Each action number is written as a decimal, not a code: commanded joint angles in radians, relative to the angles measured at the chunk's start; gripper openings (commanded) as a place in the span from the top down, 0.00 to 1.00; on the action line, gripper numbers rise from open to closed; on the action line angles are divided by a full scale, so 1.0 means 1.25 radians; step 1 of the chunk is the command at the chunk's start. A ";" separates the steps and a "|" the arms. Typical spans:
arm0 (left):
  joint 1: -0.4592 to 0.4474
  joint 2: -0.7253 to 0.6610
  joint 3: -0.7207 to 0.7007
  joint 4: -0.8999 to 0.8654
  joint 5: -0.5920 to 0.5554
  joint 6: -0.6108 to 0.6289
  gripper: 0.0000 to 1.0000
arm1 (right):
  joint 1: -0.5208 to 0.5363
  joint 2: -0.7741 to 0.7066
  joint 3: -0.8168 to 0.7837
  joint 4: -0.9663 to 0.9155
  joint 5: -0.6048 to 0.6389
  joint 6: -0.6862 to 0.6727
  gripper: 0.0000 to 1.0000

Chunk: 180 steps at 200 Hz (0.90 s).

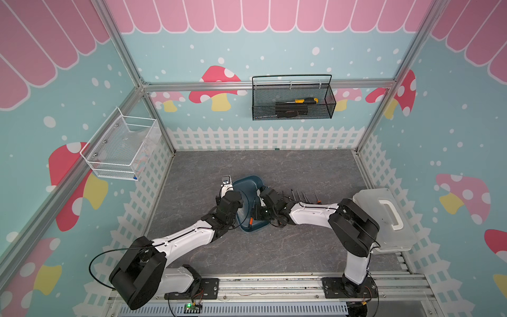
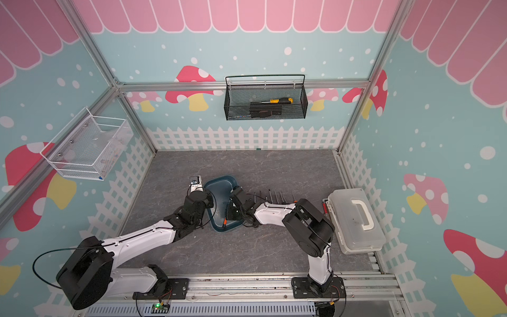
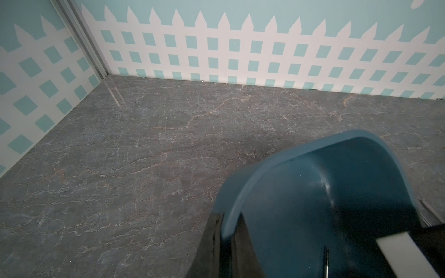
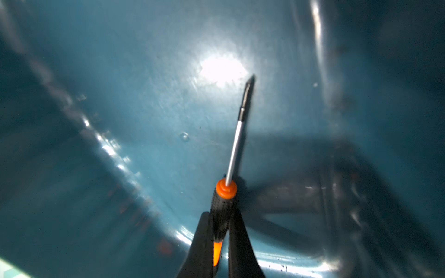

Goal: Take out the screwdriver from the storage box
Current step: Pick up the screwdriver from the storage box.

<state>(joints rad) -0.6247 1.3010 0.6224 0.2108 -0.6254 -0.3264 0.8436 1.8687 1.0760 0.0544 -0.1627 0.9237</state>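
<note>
**A:** Looking at the right gripper (image 4: 221,214), what does it have?

**B:** The screwdriver (image 4: 237,144). Both fingers (image 4: 203,231) are pressed against the black ribbed handle, just behind the orange collar, with no gap on either side. It is closed on the tool.

**A:** And where is the screwdriver?

**B:** Inside the box (image 1: 247,179), over the floor of the half nearer the robot. In both top views the orange butt end points toward the robot and the thin shaft runs away along the box's length. I cannot tell whether the tip is off the floor or resting on it.

**A:** What about the left gripper (image 3: 226,223)?

**B:** It is closed on the box's side wall, with one finger outside and the other inside. I would say it is holding the box steady.

**A:** So what does the way out depend on?

**B:** The direction the tool points. Its long axis lies straight ahead of the right fingers, tip leading, in line with the length of the box. The near wall is close behind the butt, so I would not pull it backward. To my eye a straight lift works best, with the shaft level or the tip slightly raised so it does not catch the rim. The right arm already has the tool, and the left is just as near but occupied with the wall.
</note>
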 commanded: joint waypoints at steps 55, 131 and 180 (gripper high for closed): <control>-0.003 0.002 -0.001 -0.025 0.030 0.014 1.00 | 0.026 -0.083 -0.019 -0.062 0.063 -0.095 1.00; 0.001 0.005 0.012 -0.037 0.033 0.009 1.00 | 0.037 -0.166 -0.015 -0.082 0.042 -0.125 1.00; 0.005 -0.001 0.018 -0.043 0.035 0.016 1.00 | 0.034 -0.257 0.009 -0.209 0.070 -0.228 1.00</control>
<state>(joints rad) -0.6281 1.3014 0.6228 0.1902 -0.5900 -0.3256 0.8845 1.6081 1.0592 -0.1020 -0.0959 0.7334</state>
